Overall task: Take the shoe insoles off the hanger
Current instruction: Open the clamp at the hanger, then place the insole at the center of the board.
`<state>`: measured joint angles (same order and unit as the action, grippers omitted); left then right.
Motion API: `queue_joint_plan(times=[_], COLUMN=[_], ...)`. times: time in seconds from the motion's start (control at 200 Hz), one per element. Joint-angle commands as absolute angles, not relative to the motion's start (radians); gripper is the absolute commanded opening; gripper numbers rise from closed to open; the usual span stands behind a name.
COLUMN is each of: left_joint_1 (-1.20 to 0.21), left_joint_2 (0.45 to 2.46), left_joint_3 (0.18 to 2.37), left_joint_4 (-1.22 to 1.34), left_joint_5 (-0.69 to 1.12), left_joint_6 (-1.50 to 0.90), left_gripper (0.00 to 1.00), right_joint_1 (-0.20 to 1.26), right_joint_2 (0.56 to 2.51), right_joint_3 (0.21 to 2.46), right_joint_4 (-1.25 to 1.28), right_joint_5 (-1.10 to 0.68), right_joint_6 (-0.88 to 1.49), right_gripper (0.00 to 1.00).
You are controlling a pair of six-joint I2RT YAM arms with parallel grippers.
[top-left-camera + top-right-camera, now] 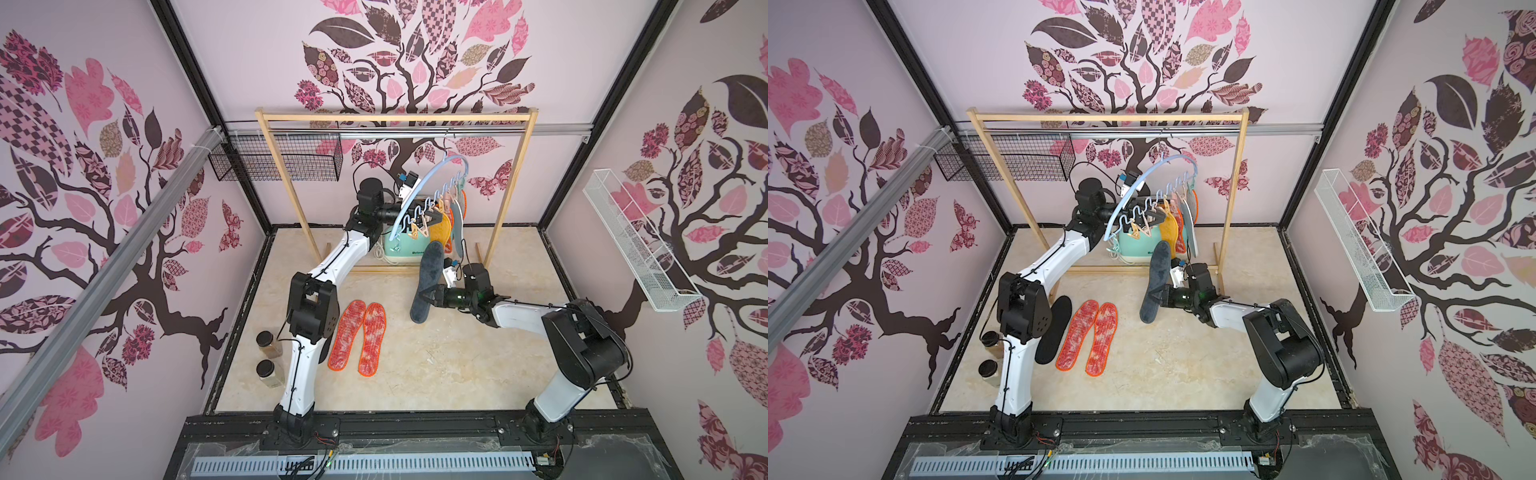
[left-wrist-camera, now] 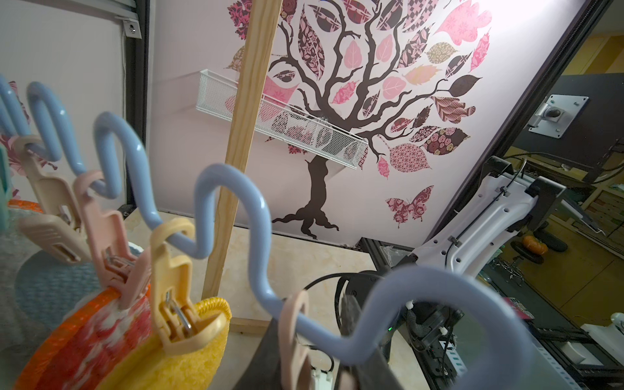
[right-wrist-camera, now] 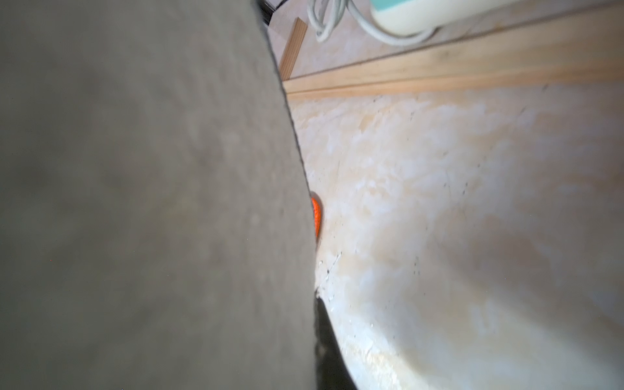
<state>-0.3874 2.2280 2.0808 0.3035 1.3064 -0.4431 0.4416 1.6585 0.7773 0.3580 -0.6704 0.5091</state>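
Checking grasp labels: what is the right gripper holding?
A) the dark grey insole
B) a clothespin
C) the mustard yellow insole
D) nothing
A: in both top views the right gripper is shut on the middle of the dark grey insole.

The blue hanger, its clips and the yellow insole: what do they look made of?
The hanger looks like glossy plastic, or coated wire: smooth highlights run along its wavy bar. The clips seem matte moulded plastic, with a metal spring showing. The yellow insole looks like soft, spongy fabric or foam, with a fuzzy edge.
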Motion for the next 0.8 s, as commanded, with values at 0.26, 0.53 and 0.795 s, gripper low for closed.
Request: queue_joint_plan(times=[0.26, 0.53, 0.795], left_joint_1=[-0.376, -0.373, -0.368], left_joint_2=[2.185, 2.156, 2.146], left_joint_3=[2.059, 2.035, 2.018], left_joint_4=[0.273, 0.233, 0.221], left_joint_5=[1.300, 1.296, 1.299], left_joint_6=[-0.409, -0.365, -0.347], left_gripper=[0.05, 0.05, 0.05], right_joint_1=[0.579, 0.722, 0.747], right_joint_2=[1.520, 1.701, 1.874], right_joint_3=[0.672, 0.746, 0.839], right_joint_4=[0.111, 0.125, 0.161], right_joint_5=[-0.683, -0.689, -0.704], right_joint_6=[0.673, 0.796, 0.868], right_gripper=[0.03, 0.05, 0.06])
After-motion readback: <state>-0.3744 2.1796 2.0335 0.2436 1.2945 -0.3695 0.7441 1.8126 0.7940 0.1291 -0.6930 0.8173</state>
